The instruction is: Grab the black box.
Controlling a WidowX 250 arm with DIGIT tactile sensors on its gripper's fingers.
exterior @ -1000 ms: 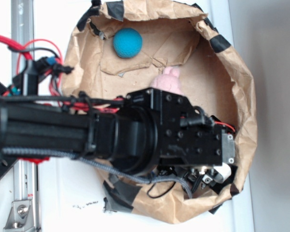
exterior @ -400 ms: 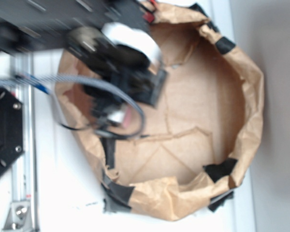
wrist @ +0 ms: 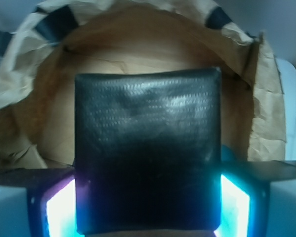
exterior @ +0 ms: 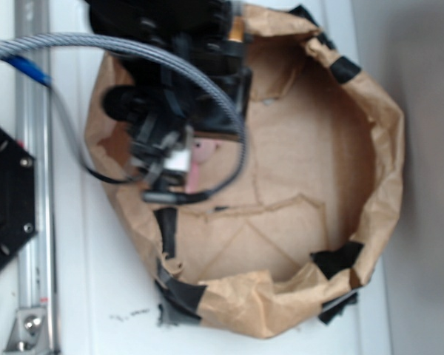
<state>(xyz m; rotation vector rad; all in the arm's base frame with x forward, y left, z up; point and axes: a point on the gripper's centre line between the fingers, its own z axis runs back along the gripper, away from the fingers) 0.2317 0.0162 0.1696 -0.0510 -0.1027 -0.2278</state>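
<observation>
And the arm has swung right across: a second ago it lay low over the near side of the paper bowl [exterior: 370, 148], now it sits up at the far left rim, with the braided cable [exterior: 133, 48] looping over it. The gripper [exterior: 170, 166] is hard to read from outside, all motion blur, but the wrist view settles it. The black box [wrist: 147, 148] fills the frame, wedged between the two glowing pads [wrist: 234, 200] on either side, so the gripper is clamped on the box and the box is up off the paper with it. By my reading the grab is made; what remains is just keeping hold.

Now the bowl itself. It's a crumpled brown paper thing patched with black tape [exterior: 337, 259], sitting on the white desk [exterior: 81, 296]. Its floor on the right and near side lies bare. The blue ball seen a second ago is mostly out of sight now, just a bit of it showing at the right edge of the black box in the wrist view. A sliver of the pink toy [exterior: 203, 153] peeks out just beside the gripper.
</observation>
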